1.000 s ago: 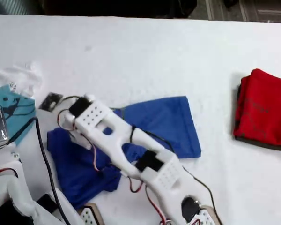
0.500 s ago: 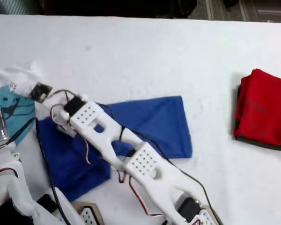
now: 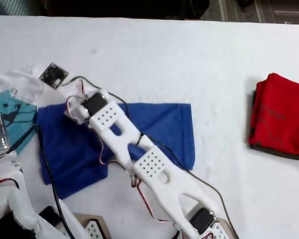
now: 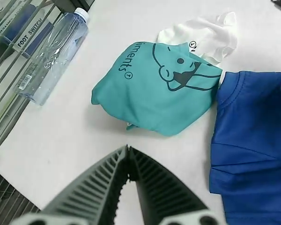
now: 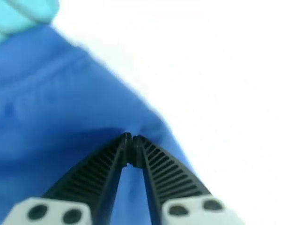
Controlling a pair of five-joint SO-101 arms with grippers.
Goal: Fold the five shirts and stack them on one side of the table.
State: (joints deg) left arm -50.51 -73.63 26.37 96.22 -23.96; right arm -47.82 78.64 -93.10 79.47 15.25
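Right gripper (image 5: 130,151) clamps the blue shirt (image 3: 164,124) at its edge — left gripper (image 4: 128,152), closed, hangs over the table (image 4: 61,140).

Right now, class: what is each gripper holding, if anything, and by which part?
The right gripper is shut on the blue shirt, pinching the cloth near its edge. The left gripper is shut above the bare table, holding nothing.
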